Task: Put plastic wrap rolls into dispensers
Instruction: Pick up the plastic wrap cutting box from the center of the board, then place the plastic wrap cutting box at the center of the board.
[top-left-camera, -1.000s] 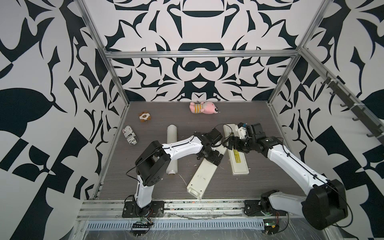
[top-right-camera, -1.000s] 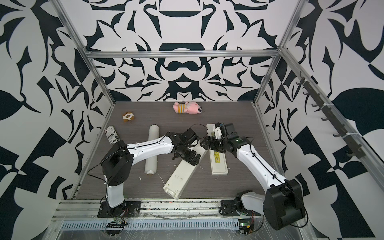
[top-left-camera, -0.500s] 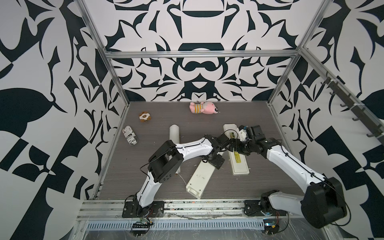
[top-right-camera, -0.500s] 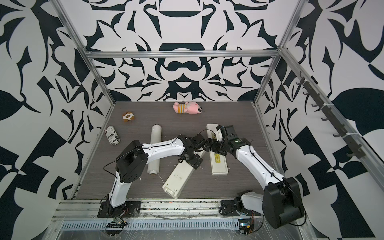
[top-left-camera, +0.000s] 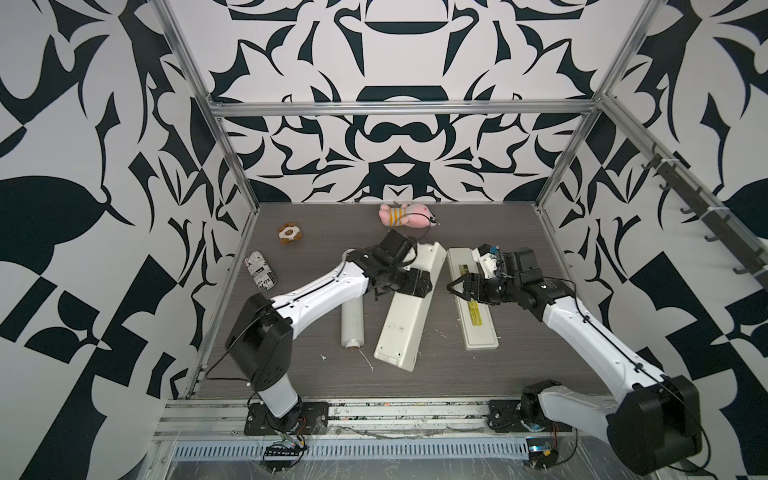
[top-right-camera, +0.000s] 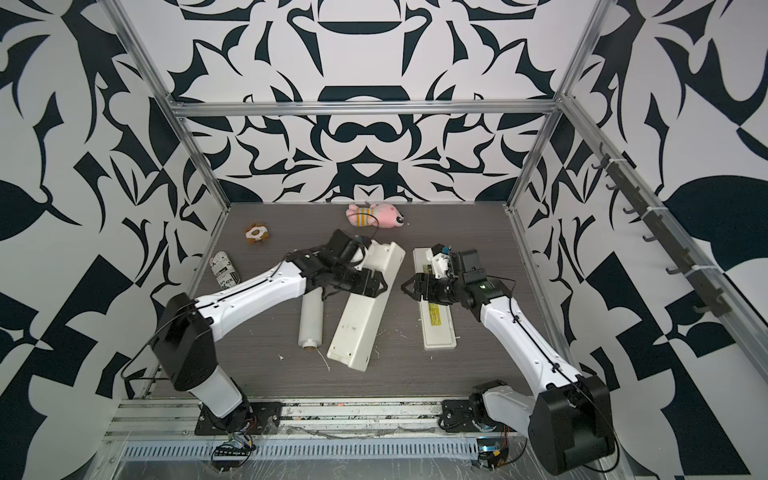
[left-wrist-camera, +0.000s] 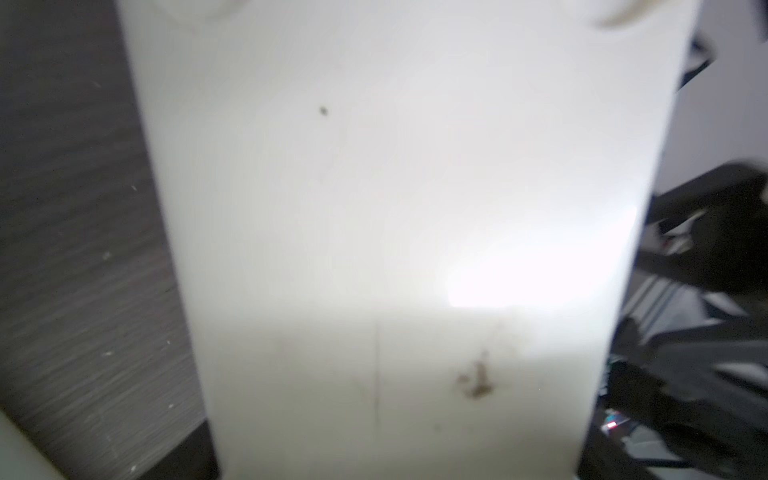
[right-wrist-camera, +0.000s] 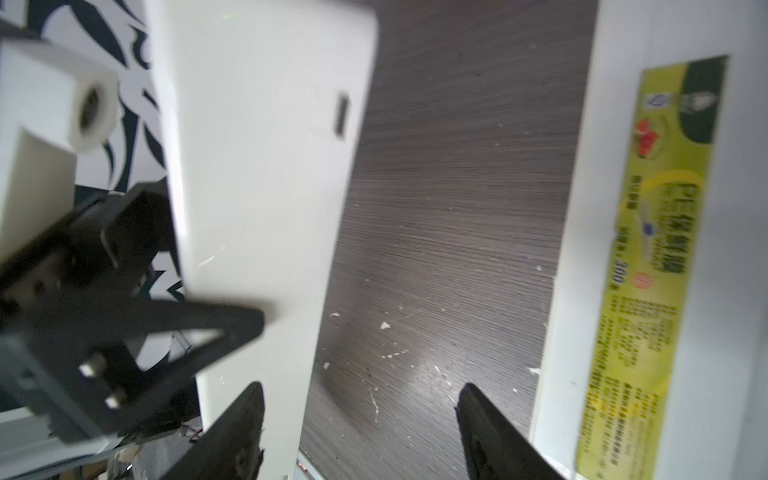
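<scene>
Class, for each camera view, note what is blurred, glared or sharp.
Left wrist view: the long cream-white plastic box fills the frame, soft, with a bright glare patch. Right wrist view: the yellow label strip is fairly sharp. Both top views: sharp, evenly lit.

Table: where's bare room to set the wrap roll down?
Free: the front strip of the dark wood-grain table, before the translucent white film roll, the plain cream box and the yellow-labelled cream dispenser. Crowded: the gap between those boxes, where the right hand sits.
</scene>
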